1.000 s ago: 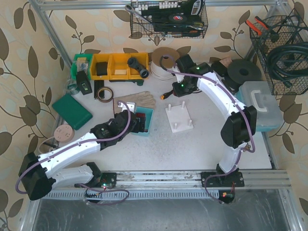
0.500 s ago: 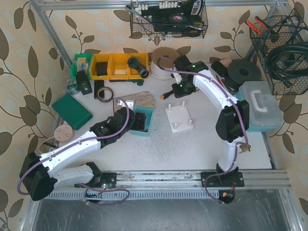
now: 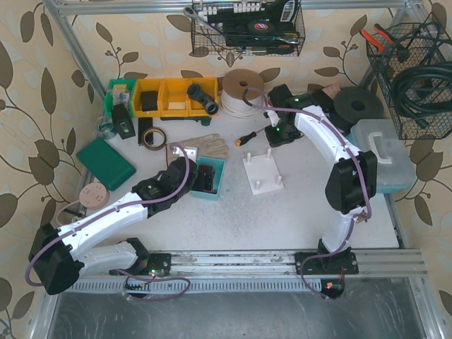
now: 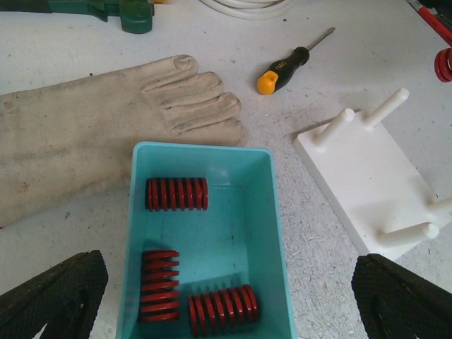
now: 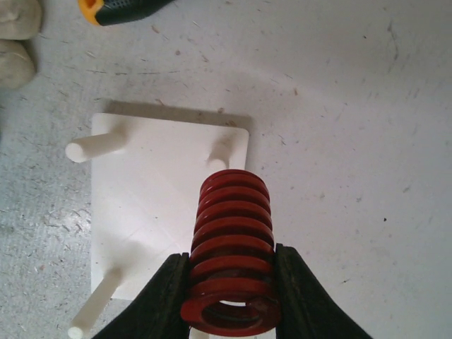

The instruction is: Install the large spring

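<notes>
The right claw [image 5: 229, 286] was clamped on the large red spring [image 5: 232, 233], which stuck out lengthwise from between its fingers. The spring hung above the white peg board [image 5: 152, 205] on the bench [image 5: 353, 106], just by one corner peg [image 5: 222, 150]. To the left, the left claw [image 4: 226, 293] stood wide apart over the teal tray [image 4: 205, 152], which held three more red springs [image 4: 176, 193].
</notes>
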